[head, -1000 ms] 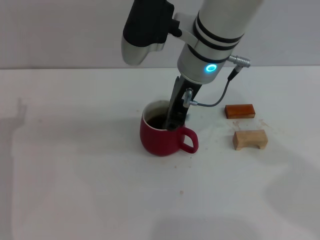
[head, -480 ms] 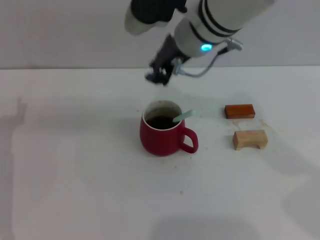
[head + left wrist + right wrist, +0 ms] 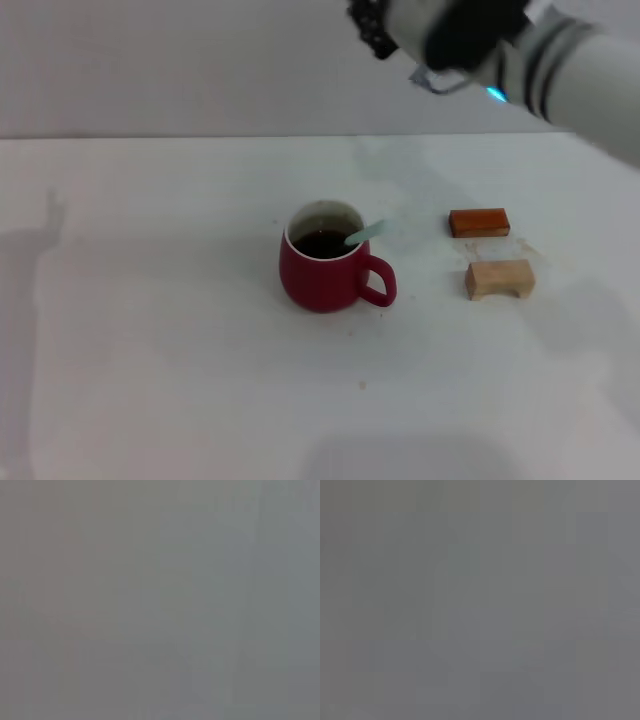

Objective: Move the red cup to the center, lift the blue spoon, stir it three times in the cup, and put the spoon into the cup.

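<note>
Now I see the cup (image 3: 322,270) standing upright near the middle of the table (image 3: 150,350), with its handle turned toward the robot's right. Dark liquid is inside it. The spoon (image 3: 364,234) rests in the cup: its bowl end is down in the liquid and hidden, and the pale blue handle leans over the rim on the handle side, pointing up and toward the right. Nothing holds the spoon. My right tool (image 3: 372,22) is high above the table, at the top edge of the head view, well apart from the cup; only a dark part of it shows, so I cannot tell how far it is open, and I see nothing in it. The left arm does not show in the head view. Both wrist views give only a flat grey field and tell me nothing. To the right of the cup lie an orange-brown block (image 3: 479,222) and, nearer to the robot, a tan block (image 3: 499,279), close together but not touching.
</note>
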Robot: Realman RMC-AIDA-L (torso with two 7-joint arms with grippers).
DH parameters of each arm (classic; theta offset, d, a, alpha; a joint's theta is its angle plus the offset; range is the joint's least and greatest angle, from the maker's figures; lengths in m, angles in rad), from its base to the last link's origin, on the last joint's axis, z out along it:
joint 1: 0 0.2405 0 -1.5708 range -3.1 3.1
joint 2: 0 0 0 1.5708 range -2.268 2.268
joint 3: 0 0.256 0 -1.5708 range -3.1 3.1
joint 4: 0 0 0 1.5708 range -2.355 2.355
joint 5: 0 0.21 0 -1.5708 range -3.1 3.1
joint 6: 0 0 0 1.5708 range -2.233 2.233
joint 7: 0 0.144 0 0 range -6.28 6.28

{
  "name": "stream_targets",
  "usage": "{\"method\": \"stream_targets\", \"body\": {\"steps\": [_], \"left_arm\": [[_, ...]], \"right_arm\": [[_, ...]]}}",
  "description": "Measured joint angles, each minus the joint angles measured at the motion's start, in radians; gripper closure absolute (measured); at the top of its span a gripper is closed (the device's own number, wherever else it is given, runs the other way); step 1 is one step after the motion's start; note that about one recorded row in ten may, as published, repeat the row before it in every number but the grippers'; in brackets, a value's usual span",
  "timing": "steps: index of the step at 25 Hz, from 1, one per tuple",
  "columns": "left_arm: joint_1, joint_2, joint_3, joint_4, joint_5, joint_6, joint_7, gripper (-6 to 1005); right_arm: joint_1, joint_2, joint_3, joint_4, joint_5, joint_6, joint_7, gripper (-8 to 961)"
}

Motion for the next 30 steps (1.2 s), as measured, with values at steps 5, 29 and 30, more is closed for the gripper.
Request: {"method": "stream_targets", "body": {"steps": [5,29,30], "left_arm": [[-0.007,0.0,0.02,0.0,0.004,0.0,-0.001,138],[-0.019,0.002,0.027,0.02,0.003,-0.006,0.011,138],[-0.019,0.002,0.027,0.02,0.003,-0.006,0.011,138]], "right_arm": [[-0.217,0.0,-0.147,-0.011,0.028,-0.481,0.01,682],[-0.16,-0.009,-0.097,-1.064,0.444,-1.514,0.982,682],[-0.157,-0.009,-0.097,-1.07,0.445,-1.514,0.984,682]]}}
